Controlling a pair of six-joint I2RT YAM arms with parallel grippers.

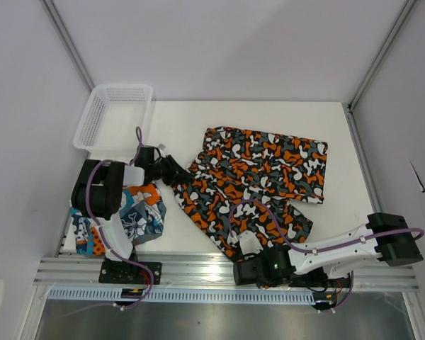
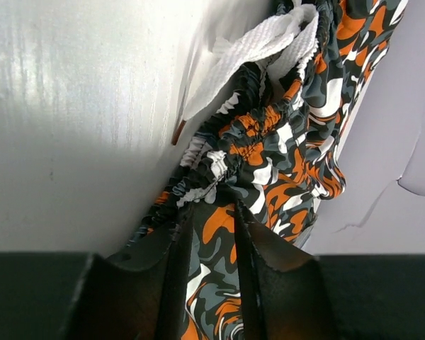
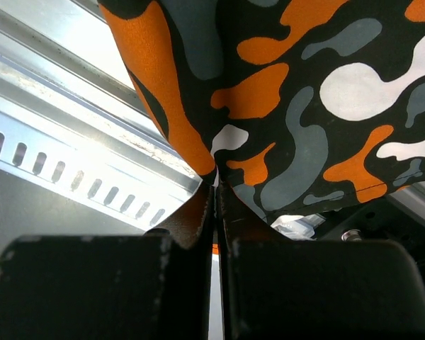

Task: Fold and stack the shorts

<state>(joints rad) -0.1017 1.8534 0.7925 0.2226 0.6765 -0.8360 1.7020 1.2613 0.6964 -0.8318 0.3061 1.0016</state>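
The camouflage shorts point(image 1: 262, 166) in orange, black, white and grey lie spread across the middle of the table, one leg running toward the near edge. My left gripper point(image 1: 171, 170) is part open around their gathered waistband at the left end. In the left wrist view the bunched cloth point(image 2: 283, 156) sits between the jaws of that gripper point(image 2: 209, 205), with the white drawstring point(image 2: 262, 42) beyond. My right gripper point(image 1: 241, 241) pinches the near hem; in its wrist view the gripper point(image 3: 216, 180) is shut on a corner of the cloth point(image 3: 304, 85). The teal patchwork shorts point(image 1: 138, 216) lie folded under the left arm.
A white mesh basket point(image 1: 124, 88) stands at the back left of the table. The aluminium rail point(image 1: 198, 265) runs along the near edge, just below the right gripper, and shows as a slotted rail point(image 3: 71, 127) in the right wrist view. White walls enclose the table.
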